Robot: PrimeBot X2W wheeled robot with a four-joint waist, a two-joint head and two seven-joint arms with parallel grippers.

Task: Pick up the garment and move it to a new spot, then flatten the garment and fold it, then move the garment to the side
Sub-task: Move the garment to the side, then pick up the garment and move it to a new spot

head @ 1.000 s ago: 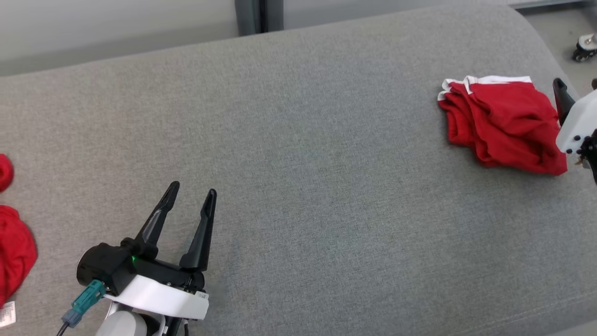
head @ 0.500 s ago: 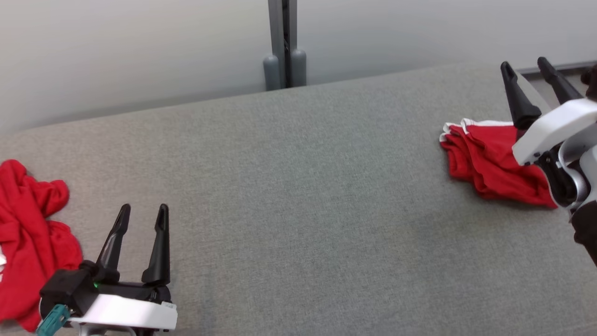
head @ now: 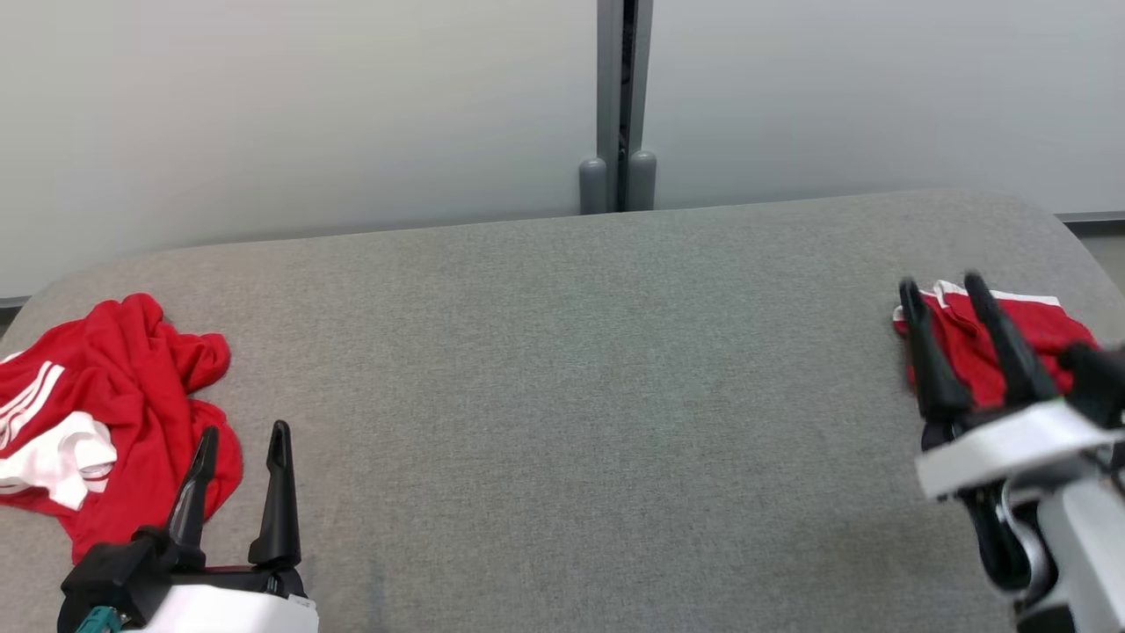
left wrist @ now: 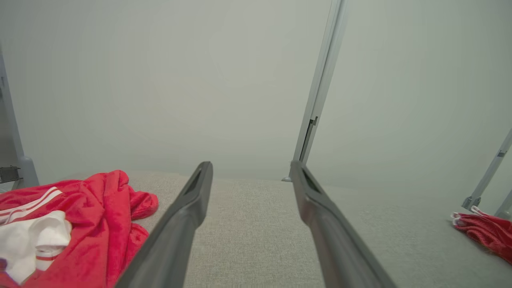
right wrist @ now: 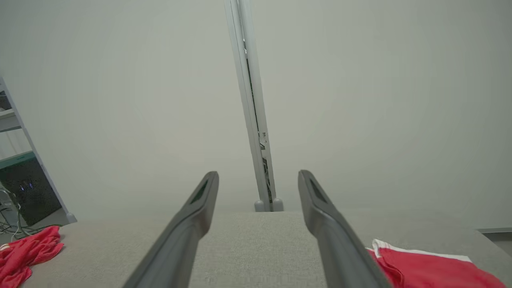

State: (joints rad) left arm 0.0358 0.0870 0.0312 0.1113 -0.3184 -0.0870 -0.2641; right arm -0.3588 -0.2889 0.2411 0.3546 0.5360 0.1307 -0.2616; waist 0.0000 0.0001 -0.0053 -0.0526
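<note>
A crumpled red garment (head: 132, 387) with white stripes lies at the left end of the grey cushioned surface (head: 580, 396). A folded red garment (head: 1046, 330) with white trim lies at the right end. My left gripper (head: 244, 431) stands open and empty just right of the crumpled garment (left wrist: 92, 224), fingers pointing toward the wall. My right gripper (head: 940, 283) is open and empty too, hovering in front of the folded garment and covering part of it. In the right wrist view the folded garment (right wrist: 432, 272) lies beside the open right gripper (right wrist: 258, 174).
A pale wall with a grey upright post (head: 620, 105) stands behind the surface. The surface's rounded corners lie close to both garments. A shelf with a dark box (right wrist: 24, 188) stands off to the left in the right wrist view.
The head camera has tilted up, bringing more of the wall and most of the crumpled garment into view. My right gripper has drawn back from over the folded garment toward me. Both grippers stayed open.
</note>
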